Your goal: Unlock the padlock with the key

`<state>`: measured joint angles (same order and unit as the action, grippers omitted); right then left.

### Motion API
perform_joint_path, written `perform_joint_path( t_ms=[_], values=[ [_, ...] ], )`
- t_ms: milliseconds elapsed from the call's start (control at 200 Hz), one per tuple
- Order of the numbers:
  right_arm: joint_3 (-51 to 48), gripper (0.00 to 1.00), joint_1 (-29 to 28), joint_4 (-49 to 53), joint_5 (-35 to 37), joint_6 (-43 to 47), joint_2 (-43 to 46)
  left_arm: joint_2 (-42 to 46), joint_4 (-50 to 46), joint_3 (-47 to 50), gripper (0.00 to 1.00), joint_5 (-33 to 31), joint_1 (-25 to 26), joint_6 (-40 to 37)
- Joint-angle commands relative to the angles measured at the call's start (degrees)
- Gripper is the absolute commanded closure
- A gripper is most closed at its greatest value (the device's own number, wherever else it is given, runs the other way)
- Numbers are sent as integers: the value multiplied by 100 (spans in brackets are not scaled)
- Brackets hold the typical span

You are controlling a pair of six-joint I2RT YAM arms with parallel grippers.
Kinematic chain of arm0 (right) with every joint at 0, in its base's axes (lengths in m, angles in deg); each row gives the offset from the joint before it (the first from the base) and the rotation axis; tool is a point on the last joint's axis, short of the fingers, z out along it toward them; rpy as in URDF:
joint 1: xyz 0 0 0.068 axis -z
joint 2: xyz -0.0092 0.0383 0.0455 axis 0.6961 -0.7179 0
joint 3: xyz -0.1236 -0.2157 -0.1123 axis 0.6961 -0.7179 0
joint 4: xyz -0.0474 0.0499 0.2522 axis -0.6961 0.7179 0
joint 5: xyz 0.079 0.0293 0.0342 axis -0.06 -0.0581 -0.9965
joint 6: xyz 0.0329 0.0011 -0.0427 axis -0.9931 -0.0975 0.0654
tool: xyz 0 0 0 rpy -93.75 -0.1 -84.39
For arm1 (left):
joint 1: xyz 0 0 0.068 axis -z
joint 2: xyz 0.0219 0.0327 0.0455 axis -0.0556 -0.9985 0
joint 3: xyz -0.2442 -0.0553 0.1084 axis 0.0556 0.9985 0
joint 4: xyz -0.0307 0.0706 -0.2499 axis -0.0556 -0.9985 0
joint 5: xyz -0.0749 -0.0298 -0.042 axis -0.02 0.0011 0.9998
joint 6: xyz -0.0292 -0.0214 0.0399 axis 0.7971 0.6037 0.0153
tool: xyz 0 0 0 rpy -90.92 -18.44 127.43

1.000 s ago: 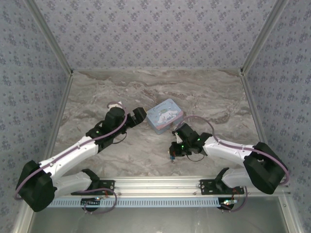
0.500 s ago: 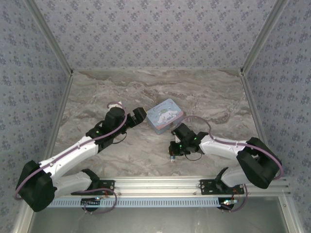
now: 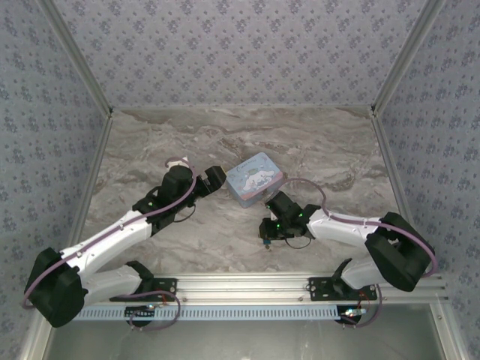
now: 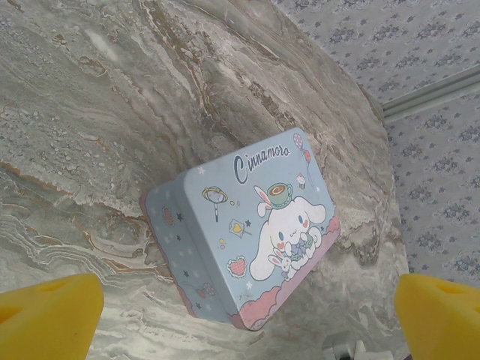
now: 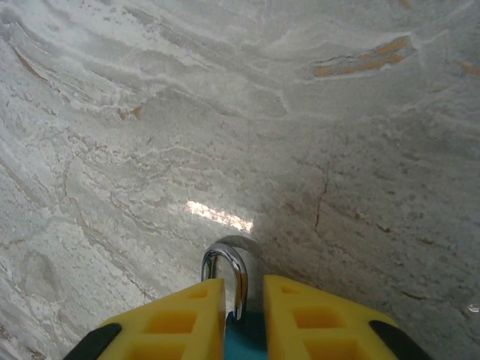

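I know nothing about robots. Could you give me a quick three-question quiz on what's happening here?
1. True or false: the left hand is open, not gripping the tin.
2. What lies at the right hand's fingertips? A) coin B) padlock C) tin
3. Fill in: its fingers are coloured ___.
Key: 1 true; 2 B; 3 yellow.
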<state>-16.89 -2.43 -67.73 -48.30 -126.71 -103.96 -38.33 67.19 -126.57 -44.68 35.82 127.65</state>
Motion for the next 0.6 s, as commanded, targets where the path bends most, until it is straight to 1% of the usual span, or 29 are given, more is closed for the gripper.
perform_joint_path(
  t_ms=[0,415,485,515,595],
  values=[
    [-5,74,-33,149,208,21,131,47,-104,14,1,-63,-26,-32],
    [38,62,51,658,901,304,1063,69,-159,-9,1,-79,-27,-37],
    [45,59,147,772,1007,308,1262,73,-166,-13,0,-91,-26,-33],
    [40,58,204,813,1046,520,1358,78,-166,-13,1,-84,-24,-33],
    [17,51,355,882,1127,638,1642,88,-175,-18,1,-91,-25,-33]
  ],
)
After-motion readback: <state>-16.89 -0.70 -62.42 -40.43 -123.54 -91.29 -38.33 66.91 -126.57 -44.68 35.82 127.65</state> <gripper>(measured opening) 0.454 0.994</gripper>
